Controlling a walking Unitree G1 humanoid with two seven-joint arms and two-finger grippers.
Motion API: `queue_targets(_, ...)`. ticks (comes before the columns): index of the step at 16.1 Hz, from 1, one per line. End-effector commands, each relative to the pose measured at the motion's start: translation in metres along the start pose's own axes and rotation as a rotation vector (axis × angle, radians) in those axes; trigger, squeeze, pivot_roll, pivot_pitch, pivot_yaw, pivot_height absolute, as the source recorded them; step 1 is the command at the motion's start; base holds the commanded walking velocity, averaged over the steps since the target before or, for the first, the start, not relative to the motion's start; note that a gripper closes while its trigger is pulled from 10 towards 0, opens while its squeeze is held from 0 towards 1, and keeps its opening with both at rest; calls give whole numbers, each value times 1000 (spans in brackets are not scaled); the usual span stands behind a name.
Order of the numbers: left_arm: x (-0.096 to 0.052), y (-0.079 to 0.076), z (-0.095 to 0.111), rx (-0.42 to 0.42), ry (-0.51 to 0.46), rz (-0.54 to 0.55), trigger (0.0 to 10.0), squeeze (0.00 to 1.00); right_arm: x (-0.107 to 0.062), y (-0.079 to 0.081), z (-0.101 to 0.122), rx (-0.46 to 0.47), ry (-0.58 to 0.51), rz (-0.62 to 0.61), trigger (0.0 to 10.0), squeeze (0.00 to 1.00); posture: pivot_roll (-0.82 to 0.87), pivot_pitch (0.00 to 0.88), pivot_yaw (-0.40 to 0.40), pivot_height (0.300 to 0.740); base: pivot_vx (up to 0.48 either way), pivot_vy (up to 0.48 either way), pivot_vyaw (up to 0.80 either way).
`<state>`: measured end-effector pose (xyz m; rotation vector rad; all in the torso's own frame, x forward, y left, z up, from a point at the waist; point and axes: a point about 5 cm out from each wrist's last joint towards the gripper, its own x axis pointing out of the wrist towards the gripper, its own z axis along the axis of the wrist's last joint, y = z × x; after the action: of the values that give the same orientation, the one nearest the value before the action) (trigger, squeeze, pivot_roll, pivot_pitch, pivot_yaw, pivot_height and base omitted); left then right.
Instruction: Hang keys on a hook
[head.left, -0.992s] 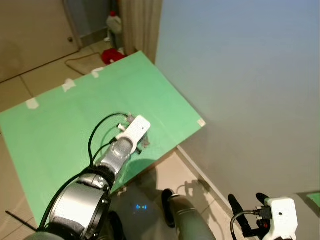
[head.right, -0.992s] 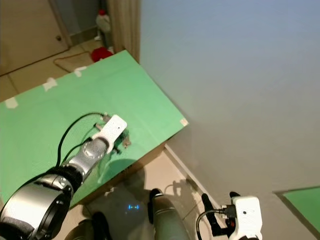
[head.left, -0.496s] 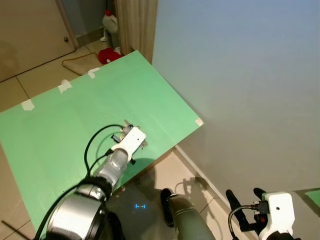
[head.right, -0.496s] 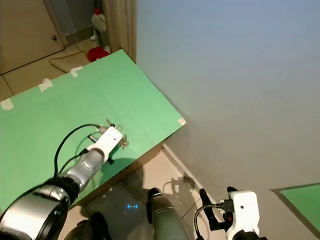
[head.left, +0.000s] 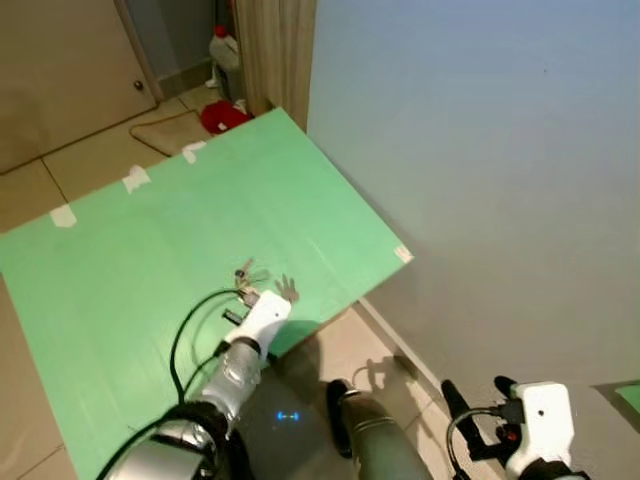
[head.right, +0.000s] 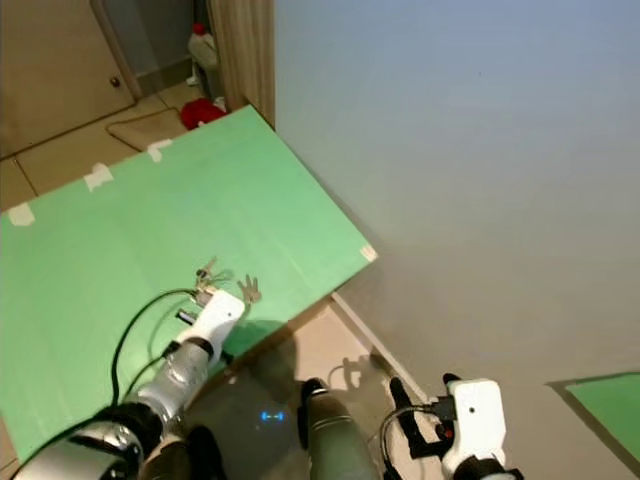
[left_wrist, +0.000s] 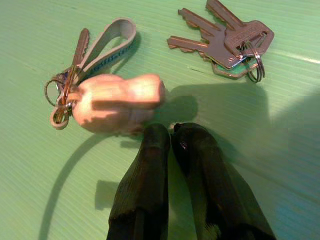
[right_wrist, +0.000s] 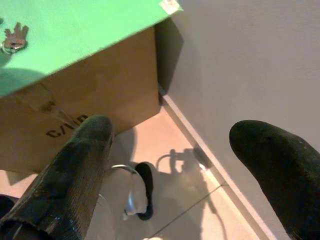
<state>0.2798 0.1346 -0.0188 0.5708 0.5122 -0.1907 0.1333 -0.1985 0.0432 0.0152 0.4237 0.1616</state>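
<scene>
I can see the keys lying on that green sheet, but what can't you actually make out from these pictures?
- A hook: I can find none on the wall in the eye views.
- The keyring with the wooden fob: its ring end is blurred in the left wrist view.
- The plain bunch of keys: tiny in the eye views, so the keys can't be counted there.
- The cardboard box: its printed text is cut off by a finger of the right gripper.

Green board (head.left: 150, 240), silver keys (left_wrist: 225, 42) — tan wooden fob (left_wrist: 117, 102)
</scene>
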Motion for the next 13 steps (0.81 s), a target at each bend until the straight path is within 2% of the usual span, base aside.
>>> queue_targets(1,-18,-22,-48,19,183,-73,10000,0,-3,-2,-7,5,24,-10,10000,0,-384,292,-65,740,0,0,0)
queue_targets(3,-11,-12,-29,-10,94,-13,10000,0,1,0,-7,9,20,-7,10000,0,-377,287,-60,740,0,0,0)
queue_targets(5,-5,-4,-12,7,21,14,10000,0,3,1,-8,10,18,-6,10000,0,-375,279,-52,740,0,0,0)
queue_targets(8,3,17,10,21,-66,104,10000,0,7,1,-8,9,8,-12,10000,0,-379,258,-44,740,0,0,0)
queue_targets(10,6,27,35,27,-197,138,10000,0,7,0,-8,8,6,-15,10000,0,-377,245,-42,740,0,0,0)
queue_targets(13,8,27,51,21,-250,125,10000,0,6,-2,-12,5,11,-15,10000,0,-376,235,-43,740,0,0,0)
